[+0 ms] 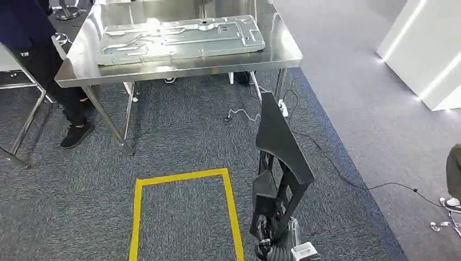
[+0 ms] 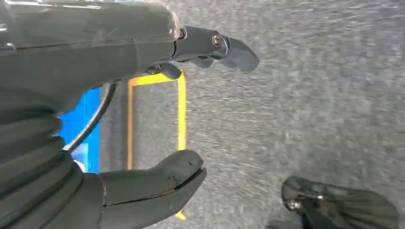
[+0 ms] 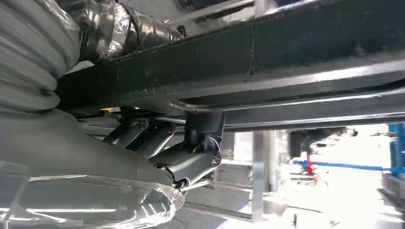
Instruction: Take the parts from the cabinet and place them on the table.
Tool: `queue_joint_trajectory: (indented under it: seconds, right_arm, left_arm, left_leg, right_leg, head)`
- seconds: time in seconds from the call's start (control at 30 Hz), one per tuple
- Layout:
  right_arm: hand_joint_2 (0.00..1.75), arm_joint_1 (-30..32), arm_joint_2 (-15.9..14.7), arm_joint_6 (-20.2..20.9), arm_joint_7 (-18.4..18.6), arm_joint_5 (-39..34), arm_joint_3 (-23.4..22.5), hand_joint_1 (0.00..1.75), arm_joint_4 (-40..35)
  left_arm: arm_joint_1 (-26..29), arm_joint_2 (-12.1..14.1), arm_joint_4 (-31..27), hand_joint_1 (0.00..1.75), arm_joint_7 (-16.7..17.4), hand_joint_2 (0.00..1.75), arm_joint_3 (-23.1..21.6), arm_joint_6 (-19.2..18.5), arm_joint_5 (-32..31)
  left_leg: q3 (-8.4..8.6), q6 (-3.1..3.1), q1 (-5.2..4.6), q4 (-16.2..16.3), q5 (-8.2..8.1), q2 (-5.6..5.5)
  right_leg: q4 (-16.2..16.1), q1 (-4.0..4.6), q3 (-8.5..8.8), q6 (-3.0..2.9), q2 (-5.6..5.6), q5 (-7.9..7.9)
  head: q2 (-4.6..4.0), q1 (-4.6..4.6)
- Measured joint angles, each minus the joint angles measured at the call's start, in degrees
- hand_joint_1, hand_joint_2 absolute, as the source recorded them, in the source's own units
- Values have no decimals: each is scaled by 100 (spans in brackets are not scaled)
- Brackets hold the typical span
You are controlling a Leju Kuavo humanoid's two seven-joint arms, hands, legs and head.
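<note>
Carrying is the step now: the right hand [image 1: 273,217] grips a dark part [image 1: 280,147], held upright above the carpet [image 1: 179,141]. Left hand [image 2: 157,114] hangs open, holding nothing. Next, lay the part on the table [image 1: 81,65] ahead.

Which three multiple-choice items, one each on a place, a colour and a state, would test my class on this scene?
1. Where does the metal panel lie?
A on the steel table
B on the floor
C in a hand

2. What colour is the tape outline on the carpet?
A blue
B yellow
C red

3. What is the left hand doing?
A gripping a panel
B holding nothing, fingers apart
C pressing the table

Answers: A, it rests flat on the tabletop; B, the rectangle is yellow; B, only carpet lies between thumb and fingers.
</note>
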Motion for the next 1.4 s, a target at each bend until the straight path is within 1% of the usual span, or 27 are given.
queue_joint_trajectory:
  seconds: [0.03, 0.13, 0.17, 0.23, 0.3, 0.33, 0.4, 0.43, 0.47, 0.5, 0.53, 0.6, 0.67, 0.77, 0.8, 0.83, 0.87, 0.93, 0.97, 1.0, 1.03, 1.1, 1.17, 1.23, 1.3, 1.33, 1.4]
  right_arm:
    - [175, -6, -9, -127, 122, 85, 0, 175, 19]
    - [175, -119, -66, -762, 438, 666, 11, 175, 59]
    - [175, -200, -90, -985, 552, 955, 22, 175, 74]
    - [175, -489, -248, -1179, 891, 1406, 57, 175, 109]
    - [175, -675, -387, -1179, 1004, 1484, 61, 175, 159]
    - [175, -742, -455, -1216, 1061, 1526, 55, 175, 181]
    - [175, -864, -536, -1390, 1279, 1913, 59, 175, 218]
    - [175, -930, -582, -1481, 1418, 2201, 59, 175, 241]
    - [175, -1018, -685, -1578, 1593, 2561, 59, 175, 302]
    - [175, -1197, -808, -1618, 1768, 2846, 68, 175, 382]
    - [175, -1382, -930, -1629, 1970, 3158, 70, 175, 460]
    - [175, -1887, -1159, -1620, 2421, 3862, 72, 175, 665]
    - [175, -2302, -1289, -1614, 2652, 4247, 102, 175, 830]
    - [175, -2603, -1382, -1622, 2757, 4361, 190, 175, 995]
    - [175, -2617, -1417, -1627, 2781, 4370, 201, 175, 1034]
    - [175, -2625, -1441, -1629, 2814, 4381, 210, 175, 1062]
    - [175, -2647, -1462, -1631, 2898, 4461, 229, 175, 1095]
    - [175, -2777, -1502, -1649, 3135, 4797, 306, 175, 1172]
    - [175, -2876, -1511, -1660, 3218, 4945, 356, 175, 1248]
    - [175, -2986, -1510, -1693, 3271, 5045, 426, 175, 1358]
    - [175, -3072, -1504, -1710, 3351, 5130, 508, 175, 1420]
    - [175, -3221, -1484, -1778, 3467, 5307, 695, 175, 1578]
    - [175, -3378, -1484, -1797, 3535, 5368, 843, 175, 1707]
    - [175, -3516, -1484, -1806, 3550, 5397, 929, 175, 1822]
    - [175, -3547, -1484, -1802, 3557, 5399, 988, 175, 1914]
    - [175, -3577, -1484, -1789, 3577, 5412, 1030, 175, 1959]
    - [175, -3735, -1493, -1742, 3666, 5428, 1071, 175, 2044]
  left_arm:
    - [-2, -2, 0, 0, 13, 175, 7, -2, -18]
    - [-10, 0, 0, 0, 39, 175, 22, -50, -107]
    - [-19, 2, 0, 0, 39, 175, 22, -77, -155]
    - [-33, 33, 0, 0, 39, 175, 20, -136, -258]
    - [-46, 50, 0, 0, 39, 175, 15, -166, -293]
    - [-44, 55, 0, 0, 39, 175, 15, -175, -304]
    - [-25, 57, 0, 0, 46, 175, 4, -186, -359]
    - [-28, 57, 0, 0, 46, 175, -9, -195, -383]
    - [-26, 61, 0, 0, 44, 175, -20, -203, -415]
    - [-65, 78, 0, 0, 39, 175, -35, -216, -433]
    - [-86, 92, 0, 0, 39, 175, -63, -236, -472]
    - [-117, 96, 0, 0, 70, 175, -107, -273, -560]
    - [-150, 101, 0, 0, 101, 175, -122, -295, -614]
    - [-165, 114, 0, 0, 103, 175, -151, -299, -636]
    - [-153, 127, 0, 0, 103, 175, -160, -299, -645]
    - [-131, 127, 0, 0, 112, 175, -162, -299, -647]
    - [-105, 131, 0, 0, 118, 175, -166, -302, -662]
    - [-99, 140, 0, 0, 147, 175, -197, -319, -726]
    - [-82, 160, 0, 0, 169, 175, -212, -330, -737]
    - [-116, 162, 2, 0, 188, 175, -219, -354, -776]
    - [-130, 162, 2, 0, 216, 175, -240, -356, -802]
    - [-115, 173, 2, 0, 267, 175, -258, -372, -848]
    - [-132, 166, 2, 0, 278, 175, -273, -385, -857]
    - [-149, 166, 2, 0, 278, 175, -293, -385, -887]
    - [-150, 166, 2, 0, 278, 175, -317, -389, -901]
    - [-147, 168, 2, 0, 278, 175, -337, -398, -907]
    - [-122, 166, 2, 0, 278, 175, -359, -404, -936]
  left_leg:
    - [32, 33, 1, -38, 102, 0]
    - [205, 123, 47, -160, 90, 7]
    - [241, 152, 59, -176, 75, 11]
    - [297, 166, 60, -197, 14, 31]
    - [383, 161, 61, -196, -69, 26]
    - [464, 142, 69, -196, -129, 12]
    - [636, 107, 84, -197, -243, 3]
    - [731, 82, 90, -203, -315, 4]
    - [786, 54, 83, -214, -356, 5]
    - [759, 16, 81, -225, -373, 4]
    - [783, -26, 78, -254, -398, 21]
    - [874, -88, 64, -208, -358, 45]
    - [675, -106, 85, 190, -436, 37]
    - [-113, -135, 86, 1332, -884, 37]
    - [-307, -136, 85, 1496, -950, 37]
    - [-367, -131, 82, 1415, -867, 37]
    - [-331, -100, 73, 1123, -639, 36]
    - [-127, 14, 30, 247, 72, 37]
    - [-106, 97, 0, 11, 349, 37]
    - [-136, 76, -22, -69, 111, 41]
    - [-91, 90, -38, -81, 228, 26]
    - [-11, 144, -15, -190, 242, 24]
    - [186, 191, 37, -295, 259, 26]
    - [249, 218, 47, -314, 208, 16]
    - [319, 207, 54, -312, 132, -11]
    - [375, 196, 59, -312, 89, -19]
    - [514, 151, 72, -309, -8, -23]
  right_leg:
    - [7, 3, 81, 35, 6, -2]
    - [251, -9, 1, 103, -48, 15]
    - [533, -13, -175, 143, -77, -44]
    - [1318, -62, -732, 220, -92, -389]
    - [1669, -105, -1083, 256, -111, -564]
    - [1525, -116, -1113, 276, -112, -424]
    - [811, -120, -944, 259, -115, 146]
    - [297, -119, -818, 251, -124, 613]
    - [279, -93, -868, 219, -137, 622]
    - [184, -33, -842, 164, -150, 491]
    - [171, -48, -839, 108, -146, 636]
    - [126, -59, -765, 31, -92, 597]
    - [47, -81, -644, -40, -83, 574]
    - [36, -52, -538, -97, -99, 476]
    - [36, -41, -483, -103, -105, 426]
    - [37, -30, -424, -104, -102, 381]
    - [37, -19, -353, -101, -96, 329]
    - [32, 3, -216, -95, -94, 230]
    - [27, -7, -224, -87, -96, 185]
    - [16, 4, -205, -48, -58, 169]
    - [-13, 1, -198, 0, -70, 146]
    - [33, 8, -117, 61, -64, 230]
    - [324, -2, -220, 108, -93, 188]
    - [1096, -46, -712, 193, -99, -65]
    - [1579, -100, -1131, 240, -106, -345]
    - [1546, -124, -1216, 261, -110, -297]
    - [861, -157, -1074, 287, -117, 222]
  head:
    - [0, 4]
    - [0, 11]
    - [0, 6]
    - [0, 2]
    - [0, 4]
    - [0, 6]
    - [0, 6]
    - [0, 6]
    - [0, 2]
    - [-2, 35]
    - [0, 32]
    - [0, 30]
    - [0, 28]
    - [0, 26]
    - [0, 26]
    - [0, 26]
    - [0, 26]
    - [0, 26]
    - [0, 33]
    - [0, 24]
    - [0, 33]
    - [0, 33]
    - [0, 33]
    - [0, 28]
    - [0, 28]
    - [0, 28]
    - [0, 30]
